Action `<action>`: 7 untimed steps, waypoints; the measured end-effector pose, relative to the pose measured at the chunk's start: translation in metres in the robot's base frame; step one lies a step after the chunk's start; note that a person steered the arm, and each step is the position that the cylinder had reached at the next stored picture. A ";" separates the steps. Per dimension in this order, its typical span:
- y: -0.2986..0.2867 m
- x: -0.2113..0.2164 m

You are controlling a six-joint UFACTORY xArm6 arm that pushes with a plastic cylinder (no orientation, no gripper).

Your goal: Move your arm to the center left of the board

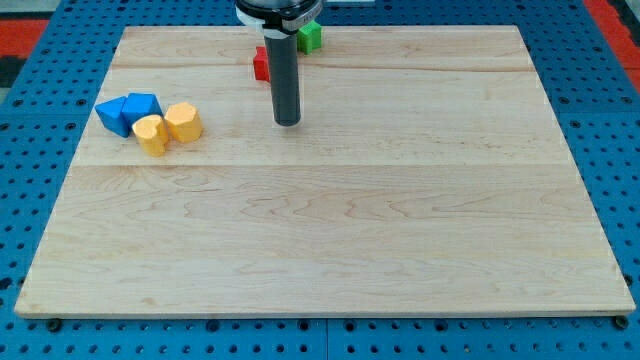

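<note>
My tip (287, 122) rests on the wooden board (330, 230), in its upper middle part. A red block (260, 63) shows just left of the rod, partly hidden behind it. A green block (309, 38) sits at the view's top, right of the rod. At the left stand two blue blocks (113, 116) (144, 105), touching each other, and two yellow blocks (151, 134) (183, 121) right next to them. My tip is about a hundred pixels to the right of the nearest yellow block.
The board lies on a blue perforated table (30, 130). The arm's dark and white body (278, 10) hangs over the board's top edge.
</note>
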State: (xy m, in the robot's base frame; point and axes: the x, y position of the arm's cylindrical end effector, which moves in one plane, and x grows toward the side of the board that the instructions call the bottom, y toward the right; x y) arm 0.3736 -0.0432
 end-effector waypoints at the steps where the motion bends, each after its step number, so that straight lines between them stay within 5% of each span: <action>1: 0.000 0.000; 5: 0.020 0.005; 7: 0.069 0.059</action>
State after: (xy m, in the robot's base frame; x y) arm 0.4328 0.0262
